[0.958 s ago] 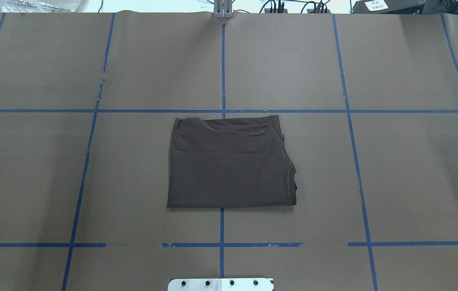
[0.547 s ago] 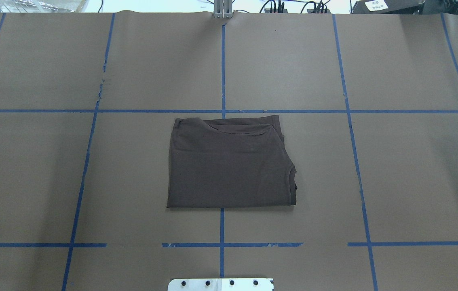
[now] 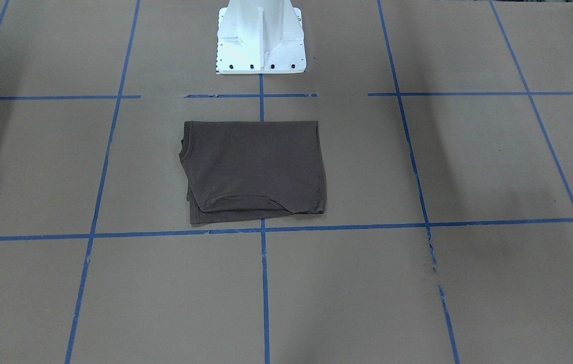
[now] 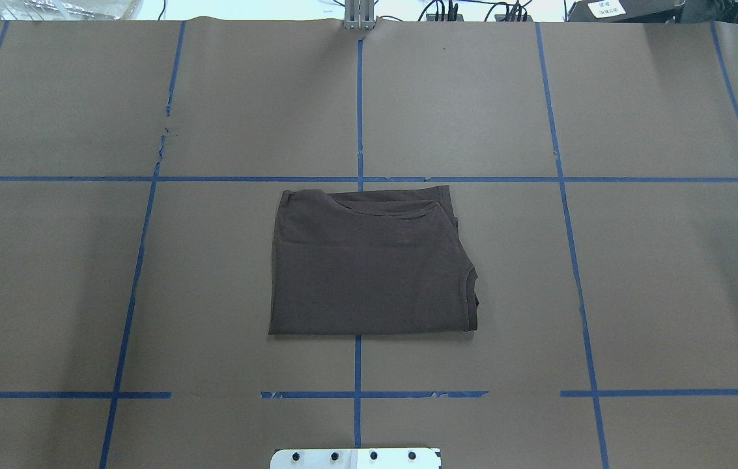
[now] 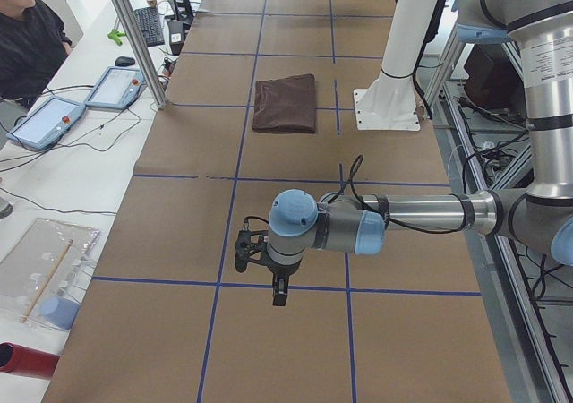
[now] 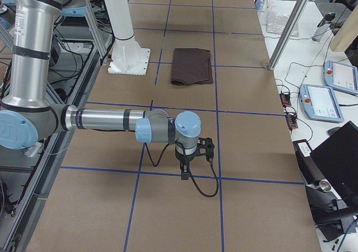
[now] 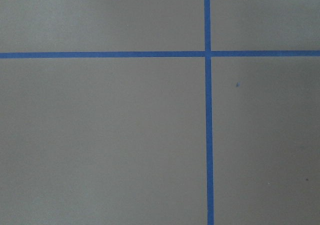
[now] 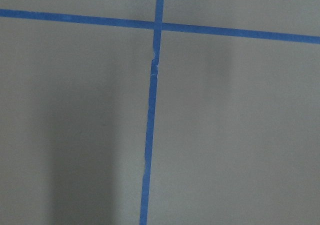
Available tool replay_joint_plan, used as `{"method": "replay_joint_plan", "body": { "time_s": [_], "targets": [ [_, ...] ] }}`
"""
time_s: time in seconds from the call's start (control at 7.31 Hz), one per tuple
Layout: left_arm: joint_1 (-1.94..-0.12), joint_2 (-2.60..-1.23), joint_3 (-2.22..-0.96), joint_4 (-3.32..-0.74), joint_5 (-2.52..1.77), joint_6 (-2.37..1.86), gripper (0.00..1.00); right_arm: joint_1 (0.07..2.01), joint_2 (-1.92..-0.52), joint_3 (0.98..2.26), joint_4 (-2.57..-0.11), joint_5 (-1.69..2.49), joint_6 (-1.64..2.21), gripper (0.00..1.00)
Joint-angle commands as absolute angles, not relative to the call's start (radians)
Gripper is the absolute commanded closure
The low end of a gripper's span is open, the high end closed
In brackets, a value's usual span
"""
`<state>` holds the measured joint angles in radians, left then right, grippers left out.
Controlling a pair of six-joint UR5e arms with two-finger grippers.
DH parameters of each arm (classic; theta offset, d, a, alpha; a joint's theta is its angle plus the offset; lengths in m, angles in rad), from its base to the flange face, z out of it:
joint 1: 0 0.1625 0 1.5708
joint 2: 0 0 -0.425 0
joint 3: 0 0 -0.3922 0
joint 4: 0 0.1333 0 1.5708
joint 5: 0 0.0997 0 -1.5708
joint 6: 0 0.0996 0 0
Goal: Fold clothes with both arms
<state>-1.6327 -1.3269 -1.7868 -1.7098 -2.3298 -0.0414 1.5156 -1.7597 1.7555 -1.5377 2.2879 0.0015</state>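
Here, a dark brown-grey T-shirt (image 4: 369,264) lies folded into a neat, flat rectangle on the brown paper-covered table (image 4: 147,293), centred just in front of the robot's white pedestal base (image 3: 261,40) and straddling a line of the blue tape grid (image 4: 357,365). Both arms are parked well away from it, one towards each end of the table. The left gripper (image 5: 279,294) and the right gripper (image 6: 183,175) each hang over bare paper, and from these side views I cannot tell whether their fingers are spread or pressed together; neither touches the cloth. The shirt looks light, soft and limp, so it would probably sag and slide apart if lifted at one point. Any further fold would best be taken with two pinches at matching corners of one edge, catching every layer together. The folding looks largely done.
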Motion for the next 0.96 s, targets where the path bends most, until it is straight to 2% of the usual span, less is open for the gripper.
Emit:
{"method": "replay_joint_plan", "body": {
  "time_s": [0.0, 0.82],
  "targets": [
    [-1.634, -1.327, -1.783, -1.709, -2.329, -0.041, 0.00, 1.516, -1.764, 1.755, -1.537, 2.289, 0.002, 0.00],
    [-1.632, -1.319, -1.781, -1.709, -2.322, -0.041, 0.00, 1.516, -1.776, 1.755, -1.537, 2.290, 0.002, 0.00]
  ]
}}
